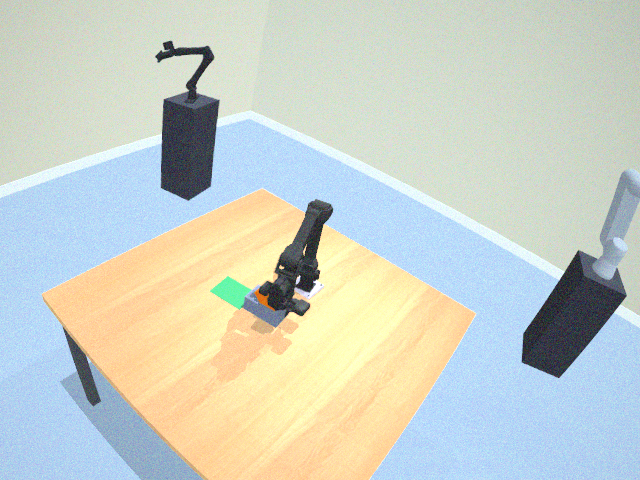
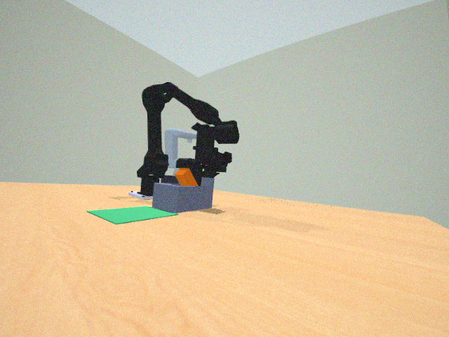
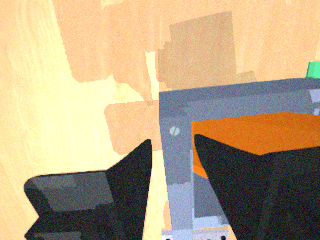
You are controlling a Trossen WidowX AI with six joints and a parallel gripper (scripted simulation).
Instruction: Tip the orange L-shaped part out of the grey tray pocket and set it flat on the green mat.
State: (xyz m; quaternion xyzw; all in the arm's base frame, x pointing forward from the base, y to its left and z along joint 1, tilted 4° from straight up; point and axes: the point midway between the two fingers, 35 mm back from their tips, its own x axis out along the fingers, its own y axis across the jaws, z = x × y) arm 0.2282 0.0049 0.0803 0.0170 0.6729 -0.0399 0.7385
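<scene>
The orange L-shaped part [image 1: 263, 298] [image 2: 186, 177] [image 3: 250, 134] is tilted in the grey tray [image 1: 262, 310] [image 2: 181, 200] [image 3: 178, 167]. Its end towards the green mat [image 1: 229, 292] [image 2: 132, 215] [image 3: 314, 70] stands above the tray rim, and its other end is low in the pocket, hidden by the gripper. My gripper [image 3: 172, 141] is partly open and points down at the tray end away from the mat. In the wrist view its right finger is over the low end of the part, its left finger is outside the tray wall, and nothing is pinched. Fingertip contact is hidden.
The tray stands on the wooden table [image 1: 336, 361] [image 2: 217, 272] between the mat and my arm's white base plate [image 1: 311, 290] [image 2: 135, 194]. Two other arms stand on dark pedestals [image 1: 187, 149] [image 1: 568, 320] beyond the table.
</scene>
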